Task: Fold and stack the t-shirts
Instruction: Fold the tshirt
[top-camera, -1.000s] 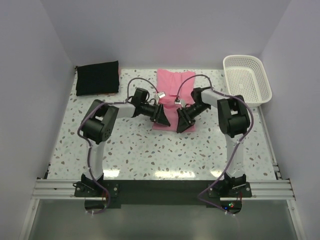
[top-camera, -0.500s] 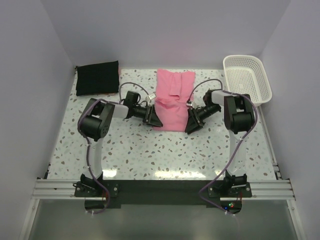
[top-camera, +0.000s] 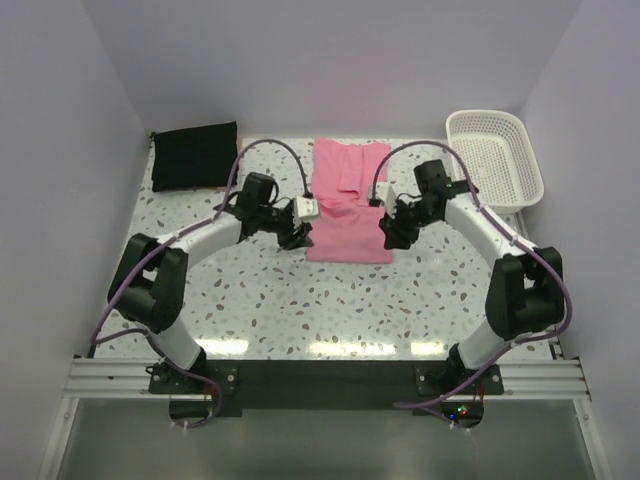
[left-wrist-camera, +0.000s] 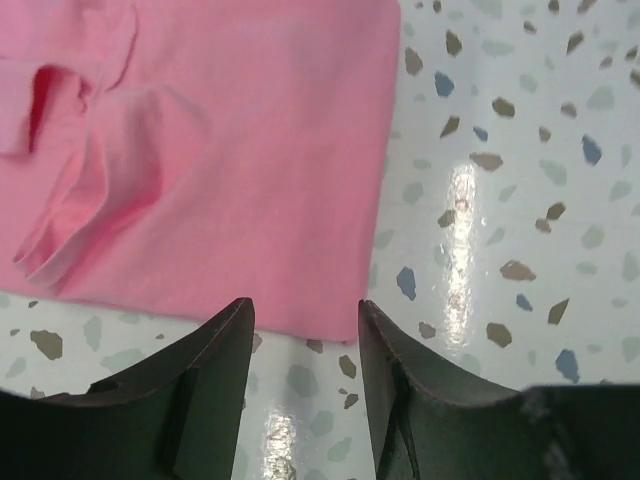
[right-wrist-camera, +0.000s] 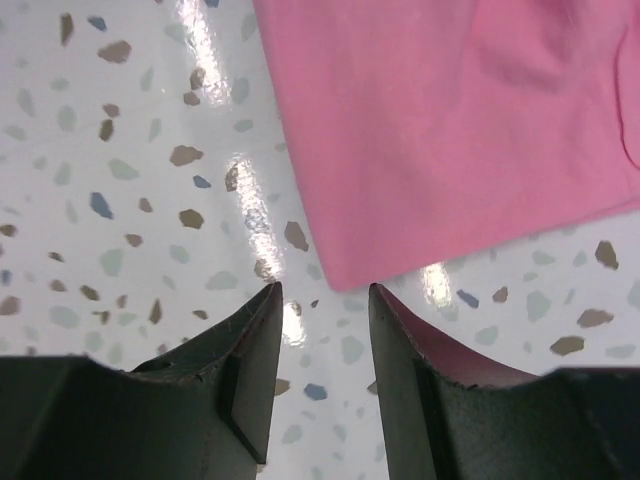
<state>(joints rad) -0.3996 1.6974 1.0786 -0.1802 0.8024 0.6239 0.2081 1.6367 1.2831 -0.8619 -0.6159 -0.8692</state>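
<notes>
Pink t-shirt lies partly folded on the speckled table, middle and toward the back. The left gripper hangs over its near left corner and the right gripper over its near right corner. Both have their jaws parted with nothing clamped, the hem just past the fingertips. A black folded garment sits far left, well apart. The white lattice basket stands far right, its mesh floor in plain sight.

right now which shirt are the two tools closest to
The pink t-shirt mid-table: the left tool and right tool are open at its near corners. The black folded shirt lies apart in the far left corner.
</notes>
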